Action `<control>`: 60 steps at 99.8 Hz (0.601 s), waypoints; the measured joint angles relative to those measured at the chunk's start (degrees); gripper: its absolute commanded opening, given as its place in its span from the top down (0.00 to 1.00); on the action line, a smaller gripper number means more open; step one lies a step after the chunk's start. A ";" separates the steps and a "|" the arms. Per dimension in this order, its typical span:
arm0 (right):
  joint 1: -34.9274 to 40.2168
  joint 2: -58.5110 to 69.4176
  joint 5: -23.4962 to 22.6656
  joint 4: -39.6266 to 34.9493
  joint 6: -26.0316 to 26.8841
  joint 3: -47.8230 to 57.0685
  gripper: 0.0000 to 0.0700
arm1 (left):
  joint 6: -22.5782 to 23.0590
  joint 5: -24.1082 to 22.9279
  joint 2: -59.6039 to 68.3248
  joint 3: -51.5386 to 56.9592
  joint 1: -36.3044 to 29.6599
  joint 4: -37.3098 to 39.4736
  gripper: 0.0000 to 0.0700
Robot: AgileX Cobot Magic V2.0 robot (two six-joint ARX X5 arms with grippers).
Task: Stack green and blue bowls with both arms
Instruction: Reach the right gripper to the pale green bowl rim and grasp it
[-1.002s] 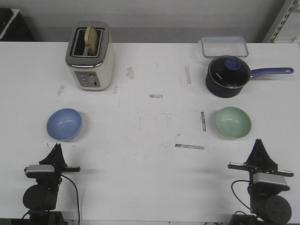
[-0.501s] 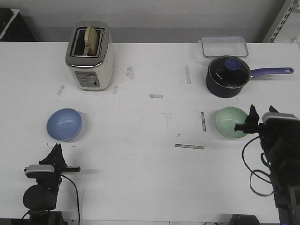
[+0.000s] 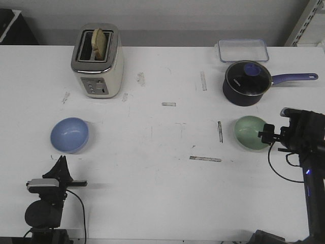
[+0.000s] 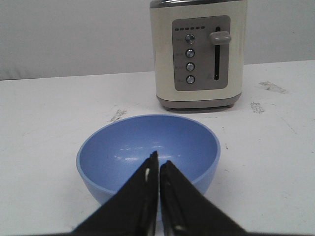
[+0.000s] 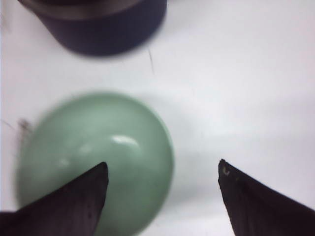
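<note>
- You can see a cream toaster [image 3: 97,62] at the far left of the white table [image 3: 152,193]. It has bread [image 3: 99,41] sticking up out of a slot.
- On its front you see four round knobs [image 4: 190,58] in a row and a lever [image 4: 220,37] beside them.
- At the far right there is a dark blue saucepan [image 3: 246,84] with a glass lid and a long purple handle [image 3: 294,78].
- Just behind the saucepan you see a clear box [image 3: 243,50].
- Small grey marks [image 3: 205,158] dot the table.

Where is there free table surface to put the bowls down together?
The wide bare middle between the blue bowl and the green bowl, in front of the toaster. It is crowded at the saucepan, the clear container and the right gripper.
</note>
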 measured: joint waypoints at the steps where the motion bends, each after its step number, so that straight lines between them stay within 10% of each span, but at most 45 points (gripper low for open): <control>1: 0.00 0.48 0.02 -0.02 -0.22 0.00 0.31 | 0.00 0.00 0.00 0.00 0.00 0.02 1.00; 13: 0.04 5.51 0.11 0.26 -2.25 0.00 0.39 | 0.00 0.00 0.00 0.00 0.00 0.00 1.00; 35: 0.11 10.49 0.11 2.51 -3.19 0.00 0.98 | 0.00 0.02 0.00 0.00 0.00 0.02 1.00; 60: 0.11 10.47 -0.11 3.41 -3.39 0.04 1.00 | 0.00 0.00 0.00 0.00 0.00 0.02 1.00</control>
